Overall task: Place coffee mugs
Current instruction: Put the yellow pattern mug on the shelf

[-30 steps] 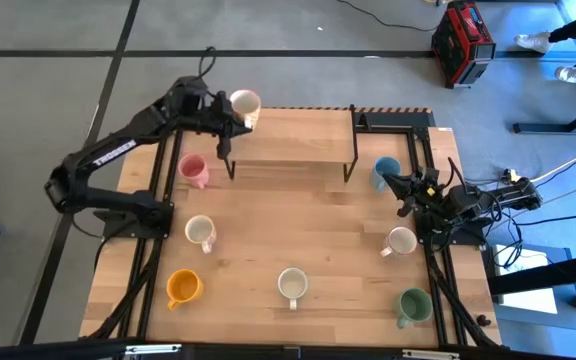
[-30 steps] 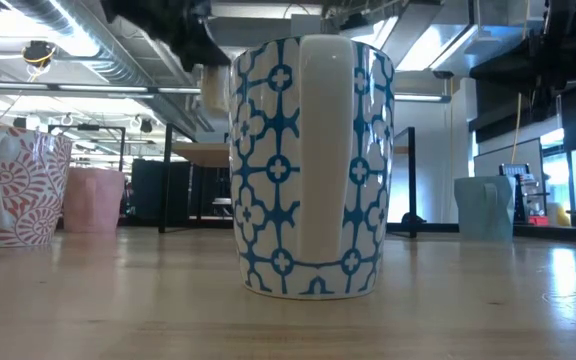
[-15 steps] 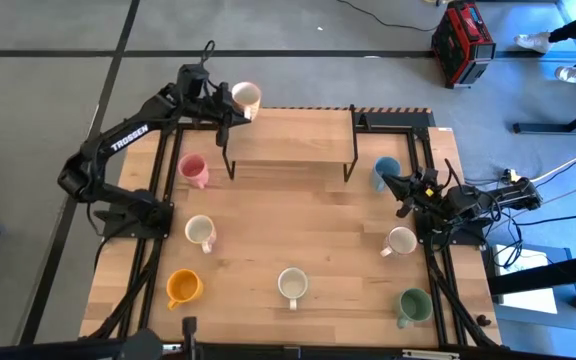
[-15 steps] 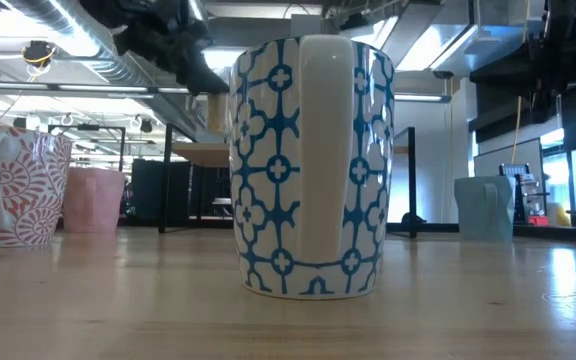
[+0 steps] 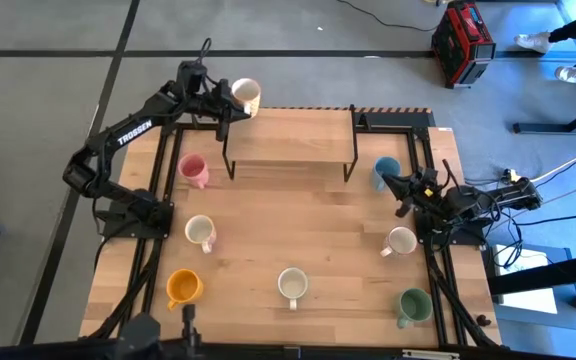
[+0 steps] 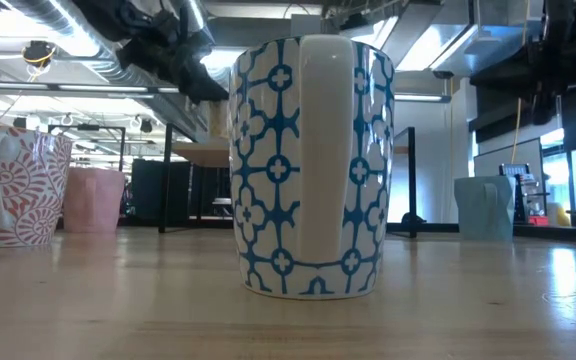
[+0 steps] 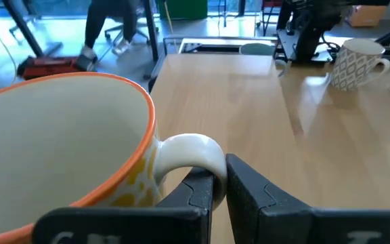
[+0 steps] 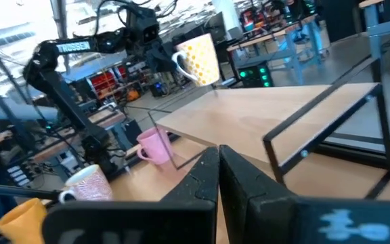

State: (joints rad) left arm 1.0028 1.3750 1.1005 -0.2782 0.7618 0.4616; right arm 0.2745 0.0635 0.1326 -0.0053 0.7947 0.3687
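Observation:
A white mug with an orange rim and yellow dots (image 5: 245, 97) hangs over the far left corner of the raised wooden shelf (image 5: 293, 140), with my left gripper (image 5: 224, 103) shut on it. Seven other mugs stand on their bases on the table: pink (image 5: 193, 170), red-patterned white (image 5: 200, 232), orange (image 5: 182, 288), blue-patterned (image 5: 292, 285), green (image 5: 412, 305), white (image 5: 400, 241) and light blue (image 5: 383, 172). My right gripper (image 5: 390, 183) is shut and holds nothing, well above the table. My left gripper pinches the mug's white handle loop (image 7: 189, 148) between its two fingers (image 7: 249, 193). They come from the table's left, slanting a little downward. The mug (image 8: 199, 58) is lifted clear above the shelf, opening up and slightly tilted, its handle toward the gripper.
The shelf stands on thin black legs (image 5: 230, 165) at the table's far middle, its top bare. Black frame rails (image 5: 438, 270) run along both table sides. A red case (image 5: 461, 42) and a person's feet (image 5: 533, 42) are on the floor beyond.
My left gripper has carried the orange-rimmed mug a little toward the table's far edge, still shut on its handle, and the mug stays clear of the shelf.

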